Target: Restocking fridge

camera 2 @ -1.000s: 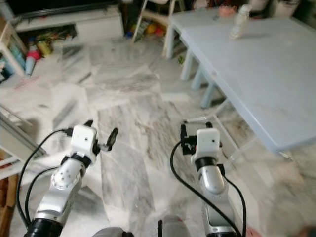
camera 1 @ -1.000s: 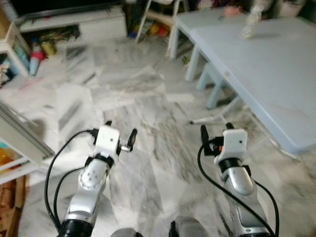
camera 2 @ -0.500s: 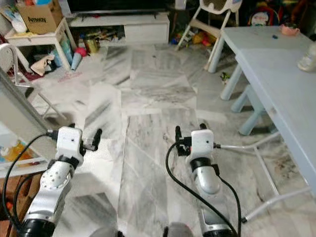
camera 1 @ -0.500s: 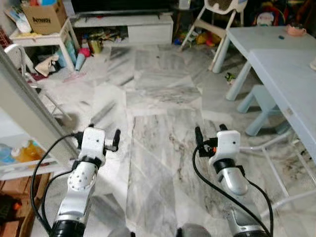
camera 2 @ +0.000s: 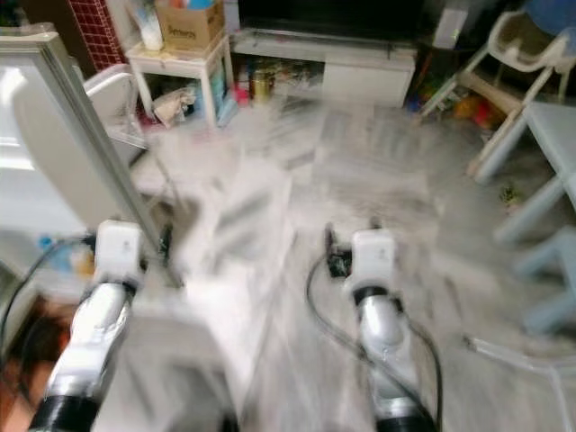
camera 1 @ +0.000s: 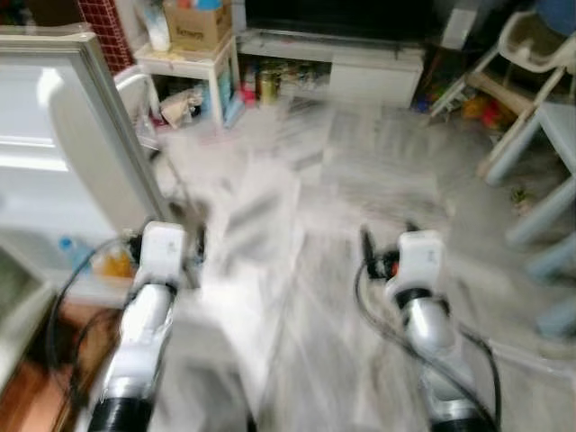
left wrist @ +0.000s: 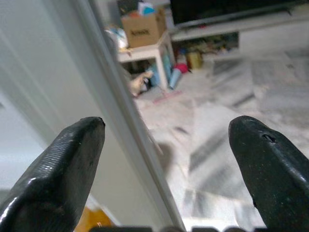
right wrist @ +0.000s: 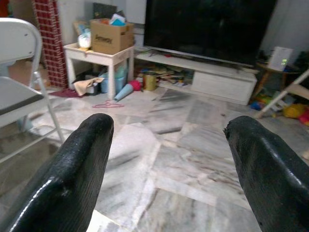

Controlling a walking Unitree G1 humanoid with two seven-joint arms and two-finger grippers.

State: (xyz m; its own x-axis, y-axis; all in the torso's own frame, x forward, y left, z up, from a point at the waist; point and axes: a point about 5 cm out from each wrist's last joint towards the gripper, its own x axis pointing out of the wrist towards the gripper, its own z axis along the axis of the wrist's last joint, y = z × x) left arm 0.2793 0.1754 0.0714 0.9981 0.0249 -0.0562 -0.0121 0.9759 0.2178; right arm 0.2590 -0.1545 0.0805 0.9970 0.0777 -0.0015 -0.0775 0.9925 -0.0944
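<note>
An open white fridge door (camera 1: 81, 153) stands at my left, its grey edge running down toward my left arm. On the shelf low in the fridge sit an orange bottle (camera 1: 114, 265) and a blue-capped one (camera 1: 72, 247), both blurred. My left gripper (camera 1: 171, 236) hovers close beside the door's edge (left wrist: 120, 111), open and holding nothing. My right gripper (camera 1: 387, 236) hangs over the marble floor (right wrist: 193, 145), open and empty too. The head views are smeared by motion.
A white side table (camera 1: 189, 63) carries a cardboard box (camera 1: 196, 24). A low TV stand (camera 1: 360, 58) with a dark screen (right wrist: 207, 26) lines the far wall. A high chair (camera 1: 526, 45) and a pale blue table (camera 1: 558, 117) stand at the right. A folding chair (right wrist: 19, 72) is nearby.
The camera has swung left: the blue table slid off to the right and the fridge door came into view. Both arms keep the same pose with fingers apart.
</note>
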